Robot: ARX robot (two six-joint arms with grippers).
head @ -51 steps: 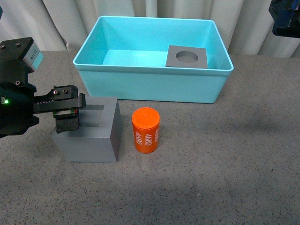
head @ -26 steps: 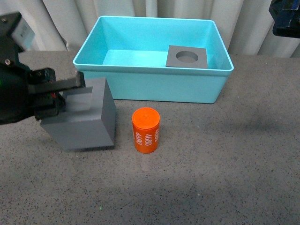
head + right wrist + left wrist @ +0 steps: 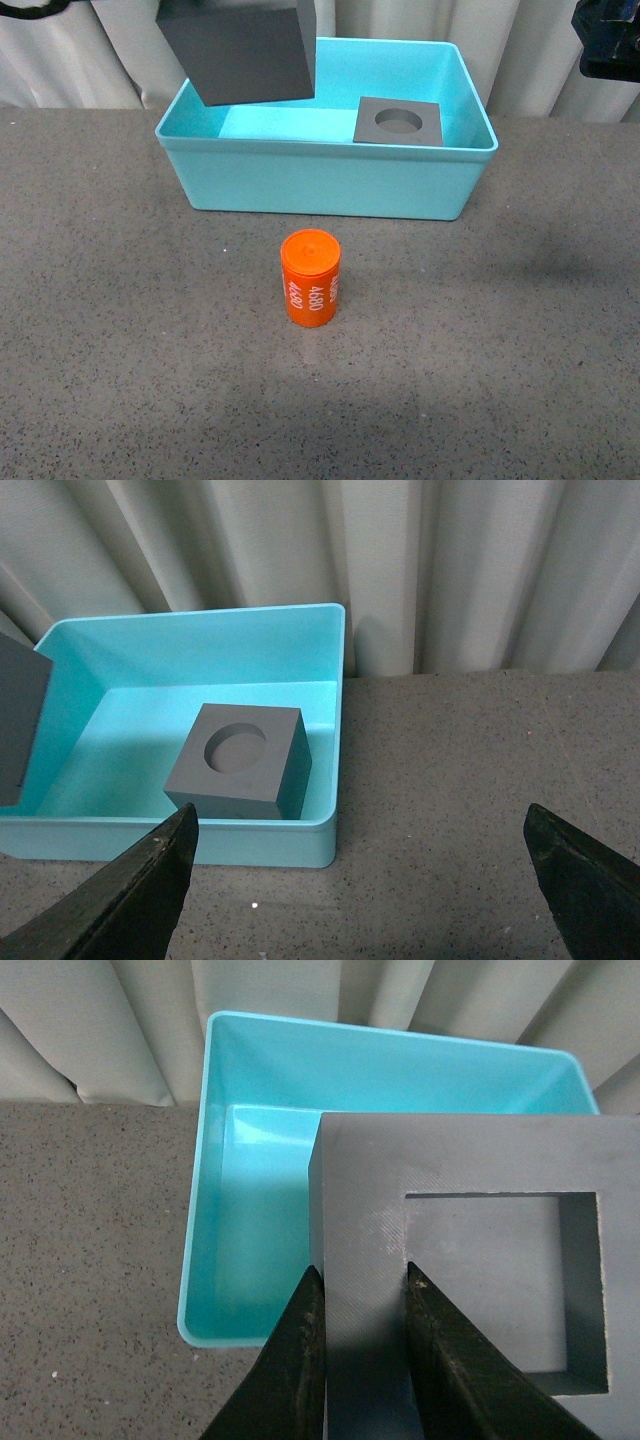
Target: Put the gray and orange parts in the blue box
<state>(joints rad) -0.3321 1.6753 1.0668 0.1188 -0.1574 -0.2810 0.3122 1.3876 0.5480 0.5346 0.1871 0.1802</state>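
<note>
The gray cube with the square recess (image 3: pixel 240 45) hangs in the air above the blue box's (image 3: pixel 320 185) left end. In the left wrist view my left gripper (image 3: pixel 363 1295) is shut on one wall of this cube (image 3: pixel 470 1260), with the box (image 3: pixel 215 1230) below. The gray cube with the round recess (image 3: pixel 399 121) lies inside the box at its right; it also shows in the right wrist view (image 3: pixel 240 760). The orange cylinder (image 3: pixel 311 278) with white numerals stands on the table in front of the box. My right gripper (image 3: pixel 360 865) is open and empty, above the table beside the box's right end.
Pale curtains (image 3: pixel 420 20) hang behind the box. The table (image 3: pixel 500 350) is a dark speckled gray surface. Part of my right arm (image 3: pixel 608 40) shows at the top right corner of the front view.
My left gripper has lifted the square-recess cube from the table in front of the box up and back to above the box's left end. The cylinder and the other cube have not moved.
</note>
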